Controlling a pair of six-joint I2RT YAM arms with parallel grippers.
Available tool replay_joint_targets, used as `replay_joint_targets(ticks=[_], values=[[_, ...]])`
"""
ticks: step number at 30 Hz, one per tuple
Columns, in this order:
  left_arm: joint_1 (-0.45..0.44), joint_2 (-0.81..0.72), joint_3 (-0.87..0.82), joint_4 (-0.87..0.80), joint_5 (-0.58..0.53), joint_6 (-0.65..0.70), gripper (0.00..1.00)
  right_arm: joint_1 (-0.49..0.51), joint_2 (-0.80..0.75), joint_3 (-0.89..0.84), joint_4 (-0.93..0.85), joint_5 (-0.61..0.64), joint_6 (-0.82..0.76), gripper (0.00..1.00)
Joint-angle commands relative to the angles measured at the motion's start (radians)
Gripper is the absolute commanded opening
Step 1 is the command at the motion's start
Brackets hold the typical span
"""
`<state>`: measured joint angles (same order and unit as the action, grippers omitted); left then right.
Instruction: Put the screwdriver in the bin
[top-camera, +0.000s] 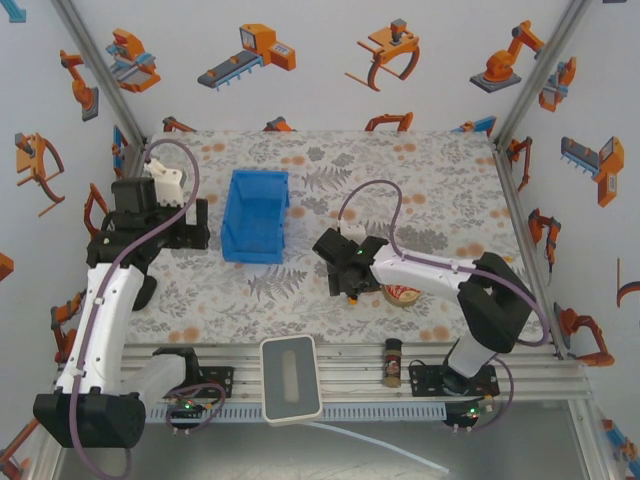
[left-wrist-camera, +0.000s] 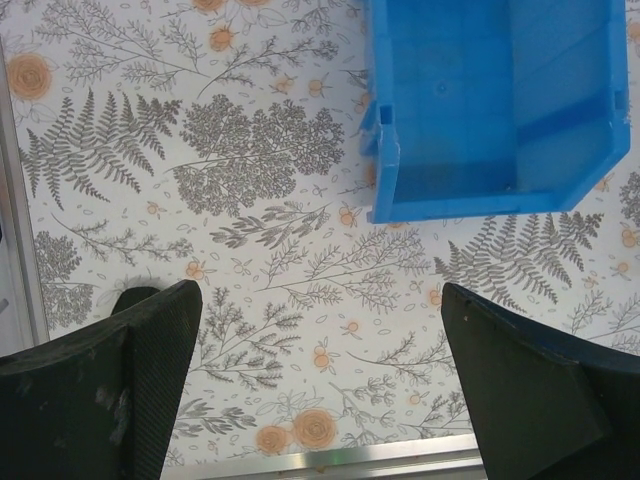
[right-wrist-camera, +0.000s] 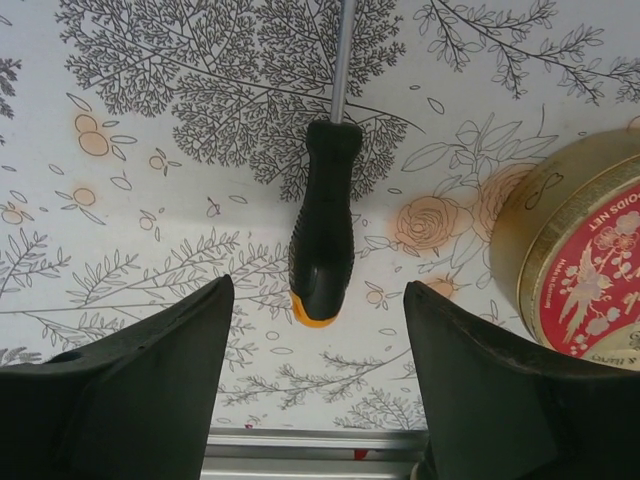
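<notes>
Your screwdriver (right-wrist-camera: 322, 220) lay flat on the table (right-wrist-camera: 150, 200), its handle end lined up between the jaws of your right gripper (right-wrist-camera: 313, 340), which gaped wide and held nothing, with a tin (right-wrist-camera: 585, 270) close by. The bin (left-wrist-camera: 480, 90) stood well apart, in front of your left gripper (left-wrist-camera: 320, 390), likewise spread and empty.

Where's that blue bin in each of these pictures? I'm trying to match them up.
Top view: the bin stands left of centre on the table, open side up.
Left wrist view: the bin fills the upper right corner.
Shared landmark: the fern-and-flower tablecloth lies under it in both views.
</notes>
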<state>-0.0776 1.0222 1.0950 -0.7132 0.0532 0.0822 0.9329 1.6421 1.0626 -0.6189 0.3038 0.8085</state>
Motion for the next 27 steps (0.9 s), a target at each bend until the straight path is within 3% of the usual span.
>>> replay_joint_targets(ticks=[1, 5, 20, 27], values=[[-0.007, -0.019, -0.018, -0.017, 0.027, -0.006, 0.97, 0.003, 0.023, 0.012, 0.047, -0.007, 0.043, 0.61], [-0.010, -0.019, -0.026, -0.010, 0.027, -0.011, 0.97, 0.004, 0.072, 0.030, 0.030, -0.014, 0.053, 0.56], [-0.013, -0.034, -0.047, 0.001, 0.032, -0.020, 0.97, 0.004, 0.088, -0.033, 0.053, 0.015, 0.119, 0.51], [-0.014, -0.036, -0.059, -0.006, 0.029, -0.007, 0.97, 0.003, 0.067, -0.059, 0.071, 0.030, 0.138, 0.44]])
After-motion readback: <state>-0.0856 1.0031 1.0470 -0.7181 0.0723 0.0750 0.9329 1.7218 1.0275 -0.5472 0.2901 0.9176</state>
